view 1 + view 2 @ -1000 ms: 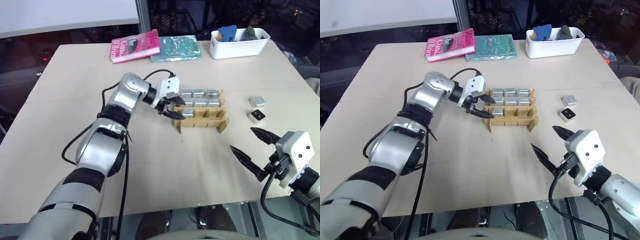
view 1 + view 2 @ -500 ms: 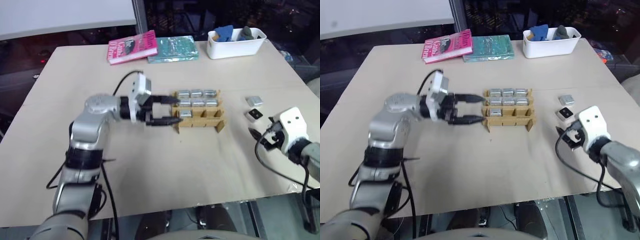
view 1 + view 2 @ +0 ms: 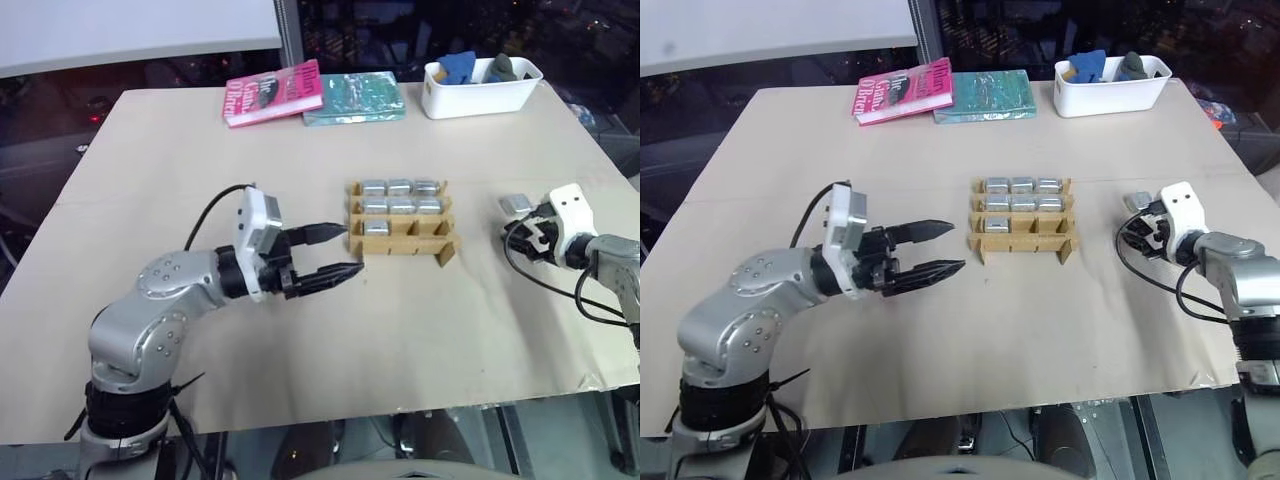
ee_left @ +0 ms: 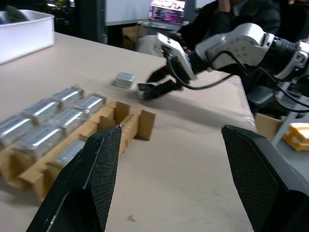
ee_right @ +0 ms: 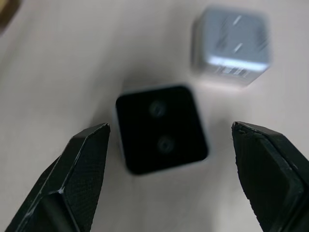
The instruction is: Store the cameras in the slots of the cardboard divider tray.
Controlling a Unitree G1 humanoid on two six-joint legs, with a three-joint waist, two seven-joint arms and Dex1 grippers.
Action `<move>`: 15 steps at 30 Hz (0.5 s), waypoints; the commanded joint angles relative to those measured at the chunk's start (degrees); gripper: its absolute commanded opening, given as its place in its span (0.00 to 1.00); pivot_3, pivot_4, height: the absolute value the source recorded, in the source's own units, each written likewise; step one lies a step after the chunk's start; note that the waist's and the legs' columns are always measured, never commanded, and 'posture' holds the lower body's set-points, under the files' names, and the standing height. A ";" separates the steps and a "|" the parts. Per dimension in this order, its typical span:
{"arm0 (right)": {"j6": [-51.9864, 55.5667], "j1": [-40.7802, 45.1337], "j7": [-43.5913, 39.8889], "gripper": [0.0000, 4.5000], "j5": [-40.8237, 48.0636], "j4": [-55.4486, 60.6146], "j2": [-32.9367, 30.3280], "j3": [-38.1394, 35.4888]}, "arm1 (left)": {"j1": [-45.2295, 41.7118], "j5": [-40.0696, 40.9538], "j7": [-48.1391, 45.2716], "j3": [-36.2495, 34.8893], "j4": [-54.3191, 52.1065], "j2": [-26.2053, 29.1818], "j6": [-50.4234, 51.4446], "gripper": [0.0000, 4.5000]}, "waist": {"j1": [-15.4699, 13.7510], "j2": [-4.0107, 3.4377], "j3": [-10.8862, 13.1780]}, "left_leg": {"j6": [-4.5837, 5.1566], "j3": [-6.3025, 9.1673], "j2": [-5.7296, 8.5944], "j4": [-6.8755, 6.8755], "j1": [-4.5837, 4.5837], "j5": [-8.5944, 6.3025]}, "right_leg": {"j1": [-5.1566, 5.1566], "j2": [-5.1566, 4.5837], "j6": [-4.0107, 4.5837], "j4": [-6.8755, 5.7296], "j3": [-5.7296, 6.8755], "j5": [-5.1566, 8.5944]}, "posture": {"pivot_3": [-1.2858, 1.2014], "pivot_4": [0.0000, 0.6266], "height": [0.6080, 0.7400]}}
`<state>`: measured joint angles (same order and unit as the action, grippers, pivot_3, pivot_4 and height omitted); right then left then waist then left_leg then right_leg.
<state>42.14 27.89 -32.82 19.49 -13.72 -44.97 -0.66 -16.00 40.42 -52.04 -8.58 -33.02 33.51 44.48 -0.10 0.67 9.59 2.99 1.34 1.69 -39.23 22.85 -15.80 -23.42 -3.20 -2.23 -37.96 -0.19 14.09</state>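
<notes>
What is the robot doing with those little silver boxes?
It's putting cameras into a cardboard tray. Seven slots are filled; two in the near row are empty. The right pincer is open over a black-faced camera on the table, with a silver one just beyond it. The left pincer is open and empty, beside the tray.

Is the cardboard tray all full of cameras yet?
Not yet. The cardboard tray holds seven cameras; two front slots sit empty, and two more cameras lie loose on the table.
</notes>
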 commanded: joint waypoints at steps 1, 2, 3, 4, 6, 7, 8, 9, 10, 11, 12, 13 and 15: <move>-0.84 1.92 -1.91 0.89 -1.39 -0.49 0.08 -0.24 | 0.43 2.01 1.37 -1.10 -1.90 0.96 -0.76 0.76 | 0.05 0.00 0.00 | 0.00 0.00 0.00 0.00 0.00 0.00 | 0.00 0.00 0.00 0.00 0.00 0.00 | 0.52 0.24 1.00; -1.24 2.12 -1.84 0.89 -1.79 -0.88 0.41 -0.38 | 0.48 2.23 1.72 -1.02 -1.72 1.04 -0.82 0.76 | 0.08 0.00 0.00 | 0.00 0.00 0.00 0.00 0.00 0.00 | 0.00 0.00 0.00 0.00 0.00 0.00 | 0.52 0.24 1.00; -1.49 2.22 -1.98 0.89 -2.11 -1.13 0.60 -0.53 | 0.54 2.36 1.93 -0.84 -1.50 1.12 -0.99 0.76 | 0.12 -0.01 0.00 | -0.01 0.01 -0.01 0.00 -0.01 0.00 | 0.00 0.01 0.00 0.00 0.01 0.00 | 0.52 0.24 1.00; -1.95 2.24 -2.17 0.78 -2.52 -1.18 0.73 -0.64 | 0.58 2.51 2.10 -0.65 -1.27 1.23 -1.18 0.77 | 0.14 -0.01 -0.01 | -0.01 0.01 -0.01 0.00 -0.01 0.00 | 0.00 0.01 0.00 0.00 0.00 0.00 | 0.52 0.24 1.00; -3.20 1.93 -2.27 0.62 -3.11 -0.38 0.92 -0.95 | 0.58 2.86 2.45 -0.44 -0.70 1.25 -1.31 0.77 | 0.17 -0.01 -0.01 | -0.01 0.01 -0.01 0.00 -0.01 0.00 | 0.00 0.01 0.00 0.00 0.01 0.00 | 0.52 0.24 1.00; -3.69 1.51 -2.58 0.53 -3.36 0.62 0.74 -0.97 | 0.43 3.20 2.86 -0.42 -0.35 1.04 -1.11 0.77 | 0.18 -0.01 -0.01 | -0.01 0.00 0.00 0.00 -0.01 0.00 | 0.00 0.00 0.00 0.00 0.00 0.00 | 0.52 0.24 1.00; -4.88 0.76 -2.77 0.45 -4.13 2.02 0.24 -0.81 | 0.07 3.58 3.76 -0.37 0.04 0.58 -0.67 0.77 | 0.18 -0.01 -0.01 | -0.01 -0.01 0.00 0.00 -0.01 0.00 | 0.00 0.00 0.00 0.00 -0.01 0.00 | 0.52 0.24 1.00; -6.07 0.09 -2.86 0.45 -4.99 3.26 -0.20 -0.65 | -0.28 3.83 4.66 -0.33 0.43 0.15 -0.40 0.77 | 0.08 -0.01 -0.01 | -0.01 -0.01 0.01 0.00 -0.01 0.00 | 0.00 -0.02 0.00 0.00 -0.01 0.00 | 0.52 0.24 1.00; -8.13 -1.10 -3.23 0.45 -6.05 5.46 -0.99 -0.57 | -0.78 4.17 6.08 -0.27 0.68 -0.59 -0.14 0.77 | -0.06 -0.02 0.00 | -0.01 0.01 0.01 0.00 -0.01 0.00 | 0.00 -0.02 0.00 0.00 0.00 0.00 | 0.52 0.24 1.00; -10.30 -2.62 -4.05 0.45 -6.81 8.40 -1.88 -0.66 | -1.42 4.92 7.90 -0.12 0.80 -1.10 1.22 0.77 | -0.28 -0.03 0.00 | -0.01 0.02 0.01 0.00 0.00 0.00 | -0.01 -0.02 0.00 0.00 0.01 0.00 | 0.52 0.24 1.00; -12.73 -4.46 -5.40 0.45 -7.17 12.24 -2.78 -0.99 | -2.15 6.32 9.76 -0.11 0.85 -1.70 3.04 0.77 | -0.34 -0.03 0.00 | -0.01 0.02 0.01 0.01 0.02 0.00 | -0.03 -0.02 0.00 -0.01 0.01 0.00 | 0.52 0.24 1.00; -14.92 -6.13 -6.61 0.45 -7.28 16.62 -3.43 -1.26 | -2.97 7.53 11.00 -0.20 1.05 -2.30 4.09 0.77 | -0.60 -0.05 0.02 | -0.02 0.02 0.00 0.01 0.04 0.00 | -0.05 -0.01 0.00 0.00 0.01 0.00 | 0.52 0.24 1.00; -17.10 -9.67 -8.41 0.45 -6.34 28.60 -4.27 -1.78 | -6.41 15.70 15.61 -1.19 3.16 -3.29 12.13 0.77 | -0.72 -0.08 0.03 | -0.02 0.03 -0.01 0.02 0.06 0.00 | -0.08 -0.01 0.00 0.00 0.01 0.00 | 0.52 0.24 1.00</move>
<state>28.72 18.46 -39.15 12.24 4.03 -48.39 -0.98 -19.87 49.76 -39.87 -8.60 -29.89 30.57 51.42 -0.82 0.59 9.61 2.97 1.38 1.68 -39.21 22.93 -15.80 -23.50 -3.21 -2.24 -37.98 -0.17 14.09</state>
